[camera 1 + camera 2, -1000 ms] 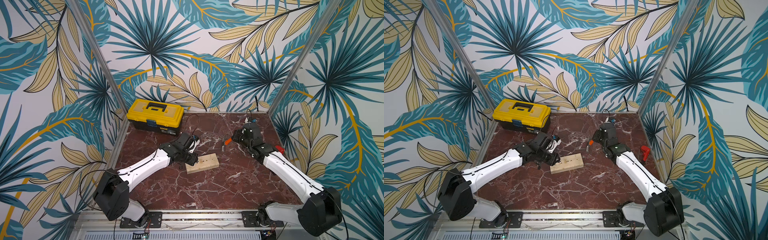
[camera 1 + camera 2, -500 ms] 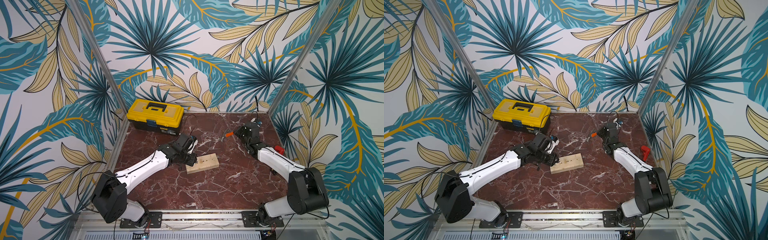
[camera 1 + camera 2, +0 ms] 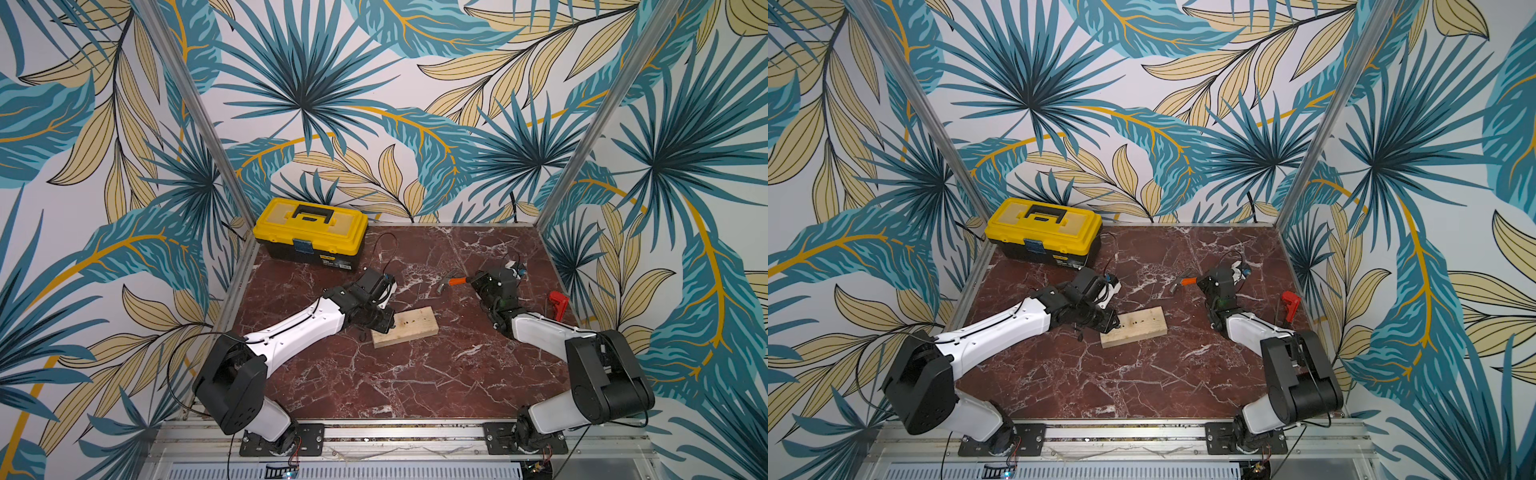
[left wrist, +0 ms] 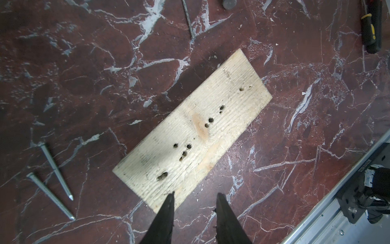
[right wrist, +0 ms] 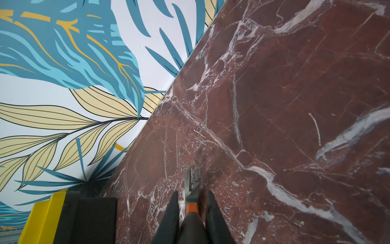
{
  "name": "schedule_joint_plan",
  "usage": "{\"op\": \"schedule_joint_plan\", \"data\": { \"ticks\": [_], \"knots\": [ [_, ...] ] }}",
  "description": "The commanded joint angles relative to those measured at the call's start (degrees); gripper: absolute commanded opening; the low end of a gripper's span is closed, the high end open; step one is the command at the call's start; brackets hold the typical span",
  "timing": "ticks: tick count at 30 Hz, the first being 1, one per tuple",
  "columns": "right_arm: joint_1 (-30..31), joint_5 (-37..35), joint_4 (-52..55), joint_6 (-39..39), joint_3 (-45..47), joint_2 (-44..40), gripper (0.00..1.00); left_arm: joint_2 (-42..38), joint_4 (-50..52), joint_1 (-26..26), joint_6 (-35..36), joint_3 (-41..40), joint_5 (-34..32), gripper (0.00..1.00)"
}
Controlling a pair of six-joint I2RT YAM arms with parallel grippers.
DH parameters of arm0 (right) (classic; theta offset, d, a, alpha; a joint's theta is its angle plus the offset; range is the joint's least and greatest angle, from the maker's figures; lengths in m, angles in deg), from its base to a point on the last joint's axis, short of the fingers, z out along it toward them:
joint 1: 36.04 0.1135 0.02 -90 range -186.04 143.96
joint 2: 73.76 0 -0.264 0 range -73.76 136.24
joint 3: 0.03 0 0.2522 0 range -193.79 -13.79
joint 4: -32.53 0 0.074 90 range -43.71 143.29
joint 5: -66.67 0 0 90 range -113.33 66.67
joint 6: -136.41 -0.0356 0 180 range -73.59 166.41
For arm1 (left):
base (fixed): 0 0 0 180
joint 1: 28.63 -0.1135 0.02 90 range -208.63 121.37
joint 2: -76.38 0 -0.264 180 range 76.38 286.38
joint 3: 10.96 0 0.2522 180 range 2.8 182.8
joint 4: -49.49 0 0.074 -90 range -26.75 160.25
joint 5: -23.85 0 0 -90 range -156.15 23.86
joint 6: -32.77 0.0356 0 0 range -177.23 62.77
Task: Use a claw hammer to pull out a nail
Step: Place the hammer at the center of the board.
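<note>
The claw hammer hangs low over the marble at the back right. My right gripper is shut on its shaft. The silver head and orange shaft stick out past the fingertips. A wooden block with several empty holes lies mid-table. My left gripper is open at the block's left end, one fingertip over its corner and bare marble between the jaws. Two nails lie loose beside the block, and a third nail lies farther off.
A yellow toolbox stands at the back left. A red-headed tool lies by the right wall. A black and yellow screwdriver rests on the marble. Patterned walls enclose three sides.
My right arm has folded back at the elbow, while the hammer stays near the same spot at the back right. The left arm has hardly moved.
</note>
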Motion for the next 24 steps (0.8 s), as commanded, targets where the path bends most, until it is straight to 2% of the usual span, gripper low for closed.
{"op": "schedule_joint_plan", "data": {
  "ticks": [1,4,7,24],
  "knots": [
    [-0.1,0.6,-9.5,-3.9,3.4,-1.0,0.23,1.4,-1.0,-0.7,0.9,2.1,0.7,0.34],
    [-0.1,0.9,-8.5,-3.8,5.3,-2.2,0.34,2.1,-1.0,-0.7,1.4,2.6,1.0,0.34],
    [-0.2,-0.7,-8.9,-4.3,8.4,-4.0,0.39,2.4,-1.0,-0.9,1.5,2.9,1.1,0.34],
    [-0.6,-2.3,-16.1,-7.6,20.8,-3.6,0.43,3.3,-1.0,-1.2,1.6,3.1,1.7,0.34]
  ]
}}
